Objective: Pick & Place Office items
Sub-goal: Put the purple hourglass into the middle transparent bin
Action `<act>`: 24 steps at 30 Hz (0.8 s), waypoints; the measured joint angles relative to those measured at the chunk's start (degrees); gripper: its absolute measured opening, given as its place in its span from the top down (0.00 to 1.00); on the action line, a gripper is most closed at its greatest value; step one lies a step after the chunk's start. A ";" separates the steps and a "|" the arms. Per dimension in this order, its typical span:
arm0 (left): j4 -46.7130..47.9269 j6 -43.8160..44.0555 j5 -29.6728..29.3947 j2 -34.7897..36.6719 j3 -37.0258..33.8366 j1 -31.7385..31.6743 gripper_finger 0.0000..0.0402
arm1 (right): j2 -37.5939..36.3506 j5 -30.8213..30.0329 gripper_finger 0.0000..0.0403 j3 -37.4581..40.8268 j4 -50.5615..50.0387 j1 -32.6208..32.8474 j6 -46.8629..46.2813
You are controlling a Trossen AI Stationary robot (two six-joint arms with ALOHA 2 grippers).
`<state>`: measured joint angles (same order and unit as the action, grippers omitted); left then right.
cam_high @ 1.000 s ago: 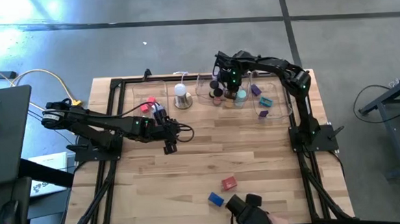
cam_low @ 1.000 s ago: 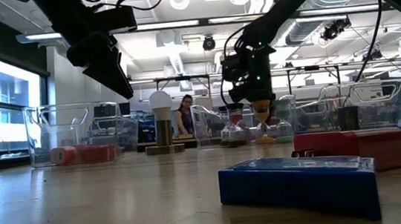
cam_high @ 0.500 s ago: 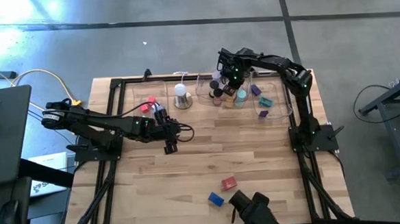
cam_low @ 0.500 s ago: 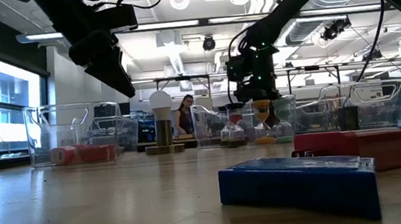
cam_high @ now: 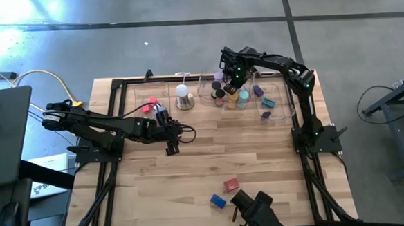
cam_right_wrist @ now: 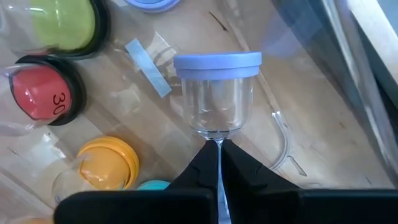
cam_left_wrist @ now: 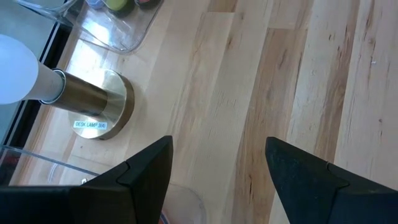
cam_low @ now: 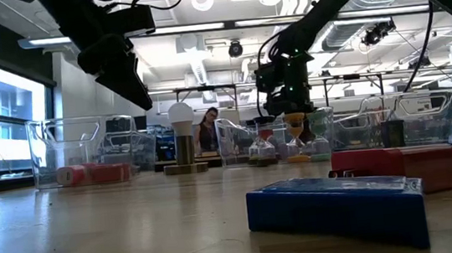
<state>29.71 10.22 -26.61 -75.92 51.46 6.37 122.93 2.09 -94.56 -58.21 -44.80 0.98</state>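
The right gripper (cam_right_wrist: pixel 219 163) is shut and empty over the thin neck of a lilac-capped hourglass (cam_right_wrist: pixel 216 93) inside the clear tray (cam_high: pixel 279 112), beside the red-capped one (cam_right_wrist: pixel 38 93). Once it is held, a straight, slow lift is advised, so neighbours are not toppled. The left gripper (cam_left_wrist: pixel 214 168) is held spread, well away from the tray.

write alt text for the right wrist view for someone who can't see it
The right pincer, fingers shut, points at the thin waist of a clear hourglass timer with a lilac cap inside a clear tray. Red, yellow-green and orange capped timers sit nearby.
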 joint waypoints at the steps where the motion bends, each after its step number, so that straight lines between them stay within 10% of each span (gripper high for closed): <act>1: 0.00 0.01 0.00 0.01 0.00 0.02 0.39 | 0.02 -0.29 0.99 0.00 -0.01 -0.10 -0.29; 24: 0.00 0.02 0.02 0.00 0.00 0.02 0.39 | 0.13 -1.34 0.88 0.01 2.45 -0.94 -3.18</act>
<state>29.71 10.24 -26.59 -75.92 51.46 6.39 123.07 0.76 -94.55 -55.76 -45.74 -2.20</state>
